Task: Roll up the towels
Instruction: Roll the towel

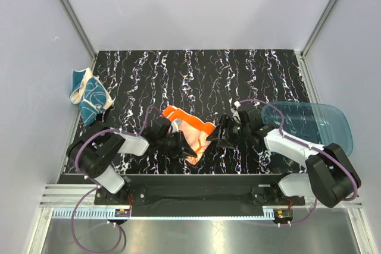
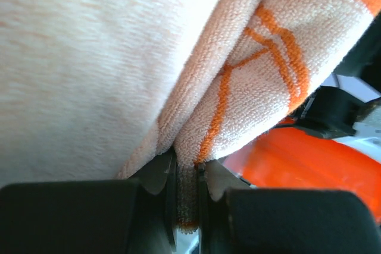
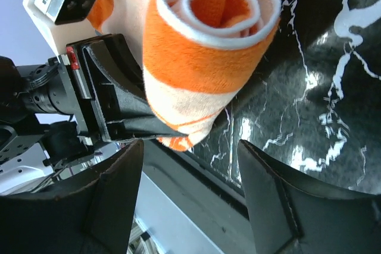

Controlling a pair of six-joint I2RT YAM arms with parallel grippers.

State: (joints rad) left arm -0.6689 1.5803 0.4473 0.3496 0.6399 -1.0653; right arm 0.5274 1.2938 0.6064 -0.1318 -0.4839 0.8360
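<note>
The orange and peach towel (image 1: 193, 130) lies partly rolled on the black marbled mat (image 1: 196, 75) between the two arms. My left gripper (image 1: 186, 150) is shut on its near edge; in the left wrist view the cloth (image 2: 238, 87) is pinched between the two pads (image 2: 159, 173). The right wrist view shows the towel's rolled end (image 3: 208, 46) as a spiral. My right gripper (image 1: 215, 138) (image 3: 190, 153) stands open just short of that roll, nothing between its fingers. The teal towel (image 1: 89, 94) lies crumpled at the mat's far left edge.
A translucent blue plastic tray (image 1: 324, 120) sits at the right edge of the mat, partly off it. Grey walls enclose the table on three sides. The mat's near edge (image 3: 196, 165) runs just under the roll.
</note>
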